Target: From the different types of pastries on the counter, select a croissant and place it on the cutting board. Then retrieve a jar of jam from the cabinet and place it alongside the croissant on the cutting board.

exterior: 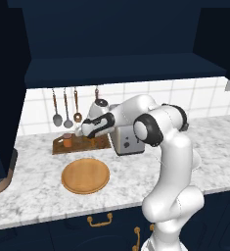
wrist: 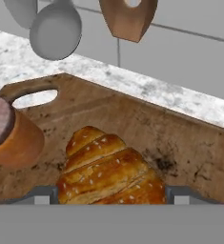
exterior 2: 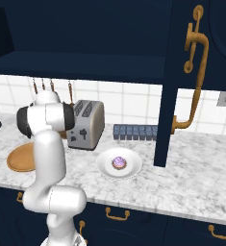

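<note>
The golden-brown croissant (wrist: 108, 171) sits between my two fingertips, low over the dark-brown cutting board (wrist: 180, 138), and both tips press against its sides. My gripper (wrist: 111, 195) is shut on it. From the left base view the gripper (exterior: 83, 132) hangs over the middle of the cutting board (exterior: 80, 147) at the back of the marbled counter (exterior: 185, 162). The orange-brown jar of jam (wrist: 13, 138) stands on the board's handle end, just left of the croissant; it is also seen as the jar (exterior: 67, 140). The navy cabinet (exterior: 121, 49) is overhead.
A silver toaster (exterior: 128, 139) stands right of the board. A round wooden plate (exterior: 85, 175) lies in front of it. Spoons and a spatula (exterior: 65, 110) hang on the tiled wall behind. The purple-frosted pastry (exterior 2: 118, 163) rests on a white plate (exterior 2: 105, 169). The open cabinet door (exterior 2: 182, 81) juts out.
</note>
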Controlling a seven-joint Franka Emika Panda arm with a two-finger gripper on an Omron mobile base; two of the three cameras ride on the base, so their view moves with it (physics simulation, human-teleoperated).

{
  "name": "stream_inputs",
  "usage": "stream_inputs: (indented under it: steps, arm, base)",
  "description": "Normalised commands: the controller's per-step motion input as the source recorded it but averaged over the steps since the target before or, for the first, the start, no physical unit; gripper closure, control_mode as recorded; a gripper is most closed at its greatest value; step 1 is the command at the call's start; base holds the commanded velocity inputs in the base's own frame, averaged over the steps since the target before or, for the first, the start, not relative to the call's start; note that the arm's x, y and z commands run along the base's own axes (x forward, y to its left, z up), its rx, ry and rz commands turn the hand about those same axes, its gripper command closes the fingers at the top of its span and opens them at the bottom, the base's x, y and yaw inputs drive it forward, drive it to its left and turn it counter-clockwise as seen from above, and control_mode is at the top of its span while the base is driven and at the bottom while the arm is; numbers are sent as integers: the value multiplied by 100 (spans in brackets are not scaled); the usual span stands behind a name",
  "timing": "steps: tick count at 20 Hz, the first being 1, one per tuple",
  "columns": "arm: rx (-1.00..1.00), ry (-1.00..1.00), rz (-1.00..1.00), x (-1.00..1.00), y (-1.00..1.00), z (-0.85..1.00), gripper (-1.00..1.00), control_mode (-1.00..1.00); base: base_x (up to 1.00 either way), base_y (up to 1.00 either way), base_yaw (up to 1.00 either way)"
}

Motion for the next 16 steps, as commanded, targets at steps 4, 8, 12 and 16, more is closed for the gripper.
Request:
stream_inputs:
  steps: [4,8,12,16]
  arm:
    - [0,-1,4,18,-2,-6,100,-100]
    - [-24,-2,0,20,6,-86,100,-100]
    - [-10,-2,0,22,0,-61,100,-100]
    - [-1,0,0,25,5,-39,100,-100]
  base:
    - [0,0,0]
    - [0,0,0]
    - [0,0,0]
    - [0,0,0]
